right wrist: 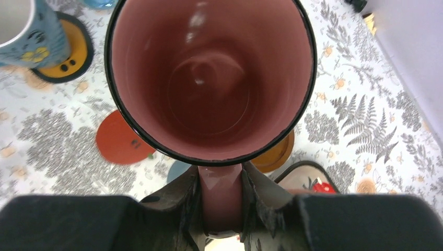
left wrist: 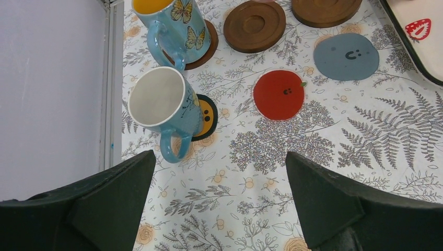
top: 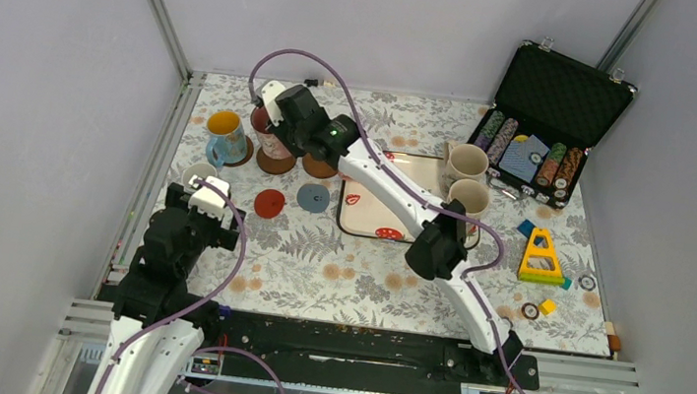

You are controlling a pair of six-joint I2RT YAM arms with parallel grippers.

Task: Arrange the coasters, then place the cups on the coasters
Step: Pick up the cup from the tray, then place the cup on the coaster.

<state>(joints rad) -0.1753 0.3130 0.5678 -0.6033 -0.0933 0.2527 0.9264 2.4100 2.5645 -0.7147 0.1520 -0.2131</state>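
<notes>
Closest to the lens, the right gripper has its two dark fingers pressed together on the handle of the tall pink ceramic mug, which stands upright with its mouth open to the wrist camera. From above, this mug sits over the middle of three dark brown round wooden coasters at the far left of the fern-printed tablecloth. Whether its base touches that disc I cannot tell.

The left gripper hangs over the cloth with its black fingers spread wide and nothing between them. Just beyond it, a white-and-blue mug stands off-centre on the black coaster with an orange centre. Behind that, a blue butterfly-printed mug with a yellow inside rests on the left brown coaster.

The red round coaster and the grey-blue coaster lie bare, side by side but apart, and the right brown coaster lies beyond them. Two cream mugs stand at the right edge of a cream tray with red strawberries. An open black poker-chip case sits in the far right corner.
</notes>
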